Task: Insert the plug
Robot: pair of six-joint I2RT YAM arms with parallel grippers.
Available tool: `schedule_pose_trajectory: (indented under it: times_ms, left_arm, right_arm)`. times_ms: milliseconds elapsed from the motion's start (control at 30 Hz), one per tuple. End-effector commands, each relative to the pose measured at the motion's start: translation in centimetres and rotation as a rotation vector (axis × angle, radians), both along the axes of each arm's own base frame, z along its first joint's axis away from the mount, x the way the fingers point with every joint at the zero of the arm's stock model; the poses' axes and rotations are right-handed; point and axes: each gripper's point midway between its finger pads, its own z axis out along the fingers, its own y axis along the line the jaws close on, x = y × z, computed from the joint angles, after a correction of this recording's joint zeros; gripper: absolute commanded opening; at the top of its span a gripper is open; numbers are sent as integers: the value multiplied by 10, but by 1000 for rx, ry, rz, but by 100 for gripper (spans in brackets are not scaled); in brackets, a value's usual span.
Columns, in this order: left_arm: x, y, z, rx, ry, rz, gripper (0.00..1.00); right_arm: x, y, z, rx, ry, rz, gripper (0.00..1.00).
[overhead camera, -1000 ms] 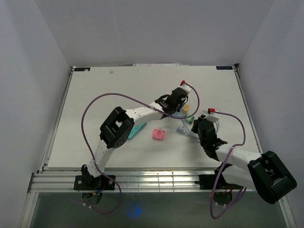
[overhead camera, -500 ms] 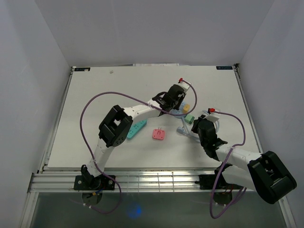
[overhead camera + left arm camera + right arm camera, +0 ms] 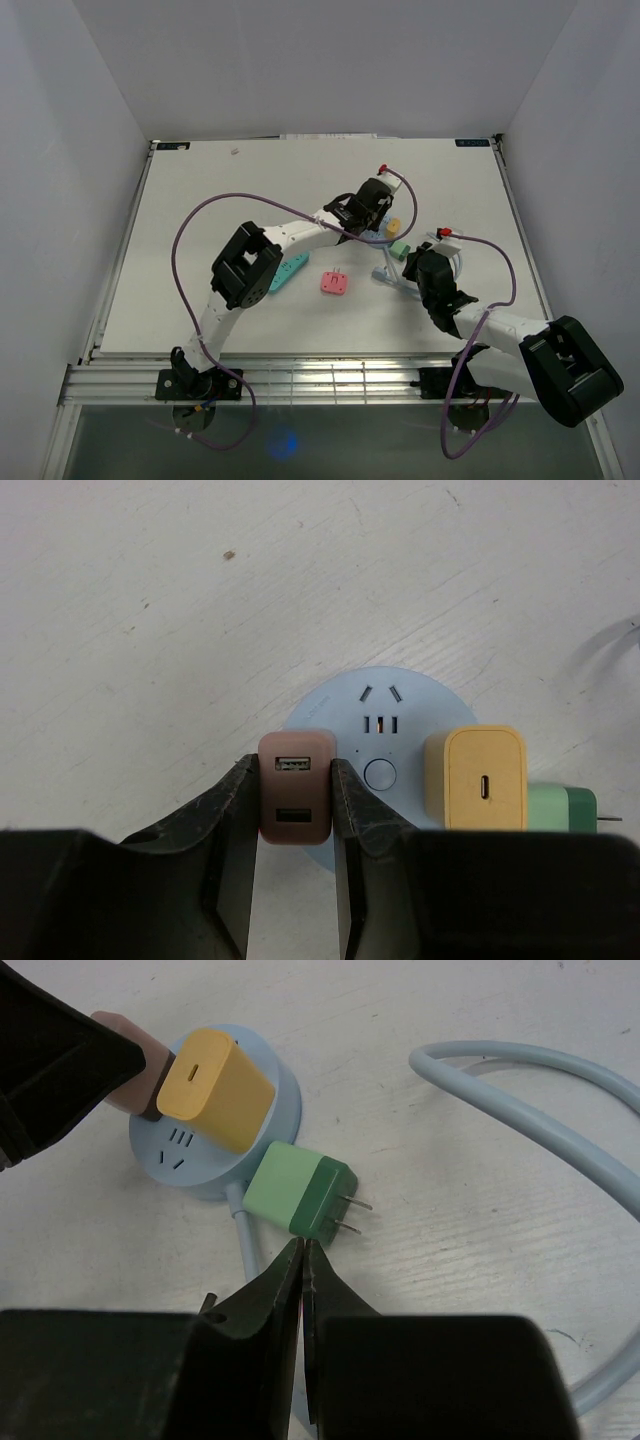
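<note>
In the left wrist view my left gripper (image 3: 293, 780) is shut on a brown USB plug (image 3: 295, 805), held at the left edge of the round pale-blue socket hub (image 3: 385, 705). Whether its prongs sit in the hub is hidden. A yellow plug (image 3: 475, 777) stands in the hub's right side. A green plug (image 3: 300, 1192) lies on its side on the table just beside the hub, prongs bare. My right gripper (image 3: 303, 1245) is shut on nothing, its tips close to the green plug. From above, the left gripper (image 3: 372, 205) sits over the hub and the right gripper (image 3: 425, 262) is nearby.
The hub's pale-blue cable (image 3: 540, 1090) loops across the table to the right. A pink plug (image 3: 334, 283) lies prongs-up in the middle, and a teal power strip (image 3: 285, 273) sits partly under the left arm. Purple arm cables arc above the table.
My left gripper has shifted slightly back over the hub with the brown plug still in it. The right arm has not moved.
</note>
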Motion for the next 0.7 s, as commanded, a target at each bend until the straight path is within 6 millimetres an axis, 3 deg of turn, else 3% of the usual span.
schedule_pose_trajectory:
  times_ms: [0,300,400,567,600,667]
  left_arm:
    - [-93,107,-157,509,398,13,0]
    - [-102,106,-170,558,411,-7,0]
    - [-105,102,-164,507,441,-9,0]
    - [-102,122,-154,539,424,43,0]
    - [-99,127,-152,530,434,60,0]
    - [-98,131,-149,509,443,90,0]
  right_arm:
    - [11,3,16,22,-38,-11,8]
    - [11,3,16,15,-34,-5,8]
    - [11,5,15,9,-32,11,8]
    - [11,6,17,10,-35,23,8]
    - [11,7,17,9,-36,32,9]
    - [11,9,19,7,-39,43,25]
